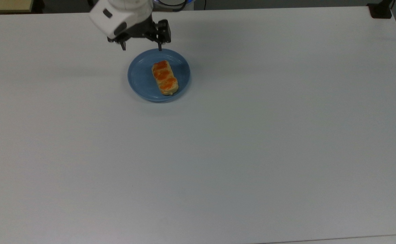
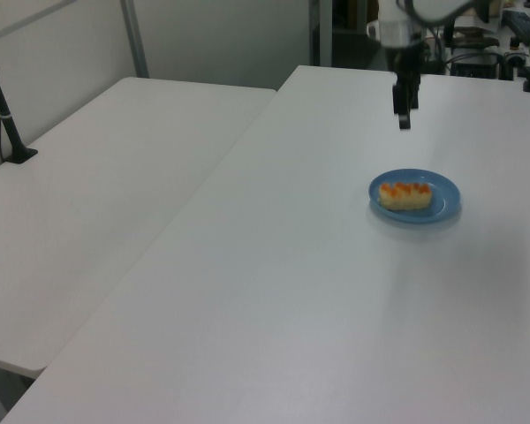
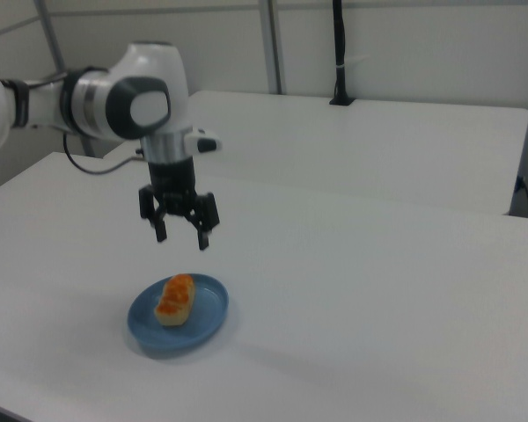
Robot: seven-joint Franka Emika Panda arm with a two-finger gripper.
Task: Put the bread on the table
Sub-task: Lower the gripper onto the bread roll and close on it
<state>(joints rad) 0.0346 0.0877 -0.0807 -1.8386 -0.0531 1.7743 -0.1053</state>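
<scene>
Bread: one small oblong tan loaf (image 1: 164, 77) with three orange-brown glazed bumps along its top; it lies on the blue plate, a little toward the top view's right of the plate's middle, its long axis running slightly slantwise.
Plate: one round blue plate (image 1: 140, 76), sitting flat on the table (the loaf covers only a small part of it).
Table: one large plain white tabletop (image 1: 252, 135), bare apart from the plate and loaf.
Second table: one more white table (image 2: 106, 194) stands edge to edge with the first, on the left view's left.
Black posts: the left view has one thin black post (image 2: 2, 106) on a foot at the second table's far side; the right view has one upright black pole (image 3: 338, 53) at the back. Whether these are the same post cannot be told.
Room: pale wall panels with grey metal uprights behind the tables; cluttered equipment beyond the table's far end in the left view.
Arm: one white robot arm (image 3: 114, 101) with black joints, reaching in from the right view's left.
Gripper: one black two-finger gripper (image 1: 142, 49) pointing down, its fingers spread wide and nothing between them.
Bread and gripper: the gripper hangs in the air above the plate's far rim, apart from the loaf; in the right view the loaf lies below it.
</scene>
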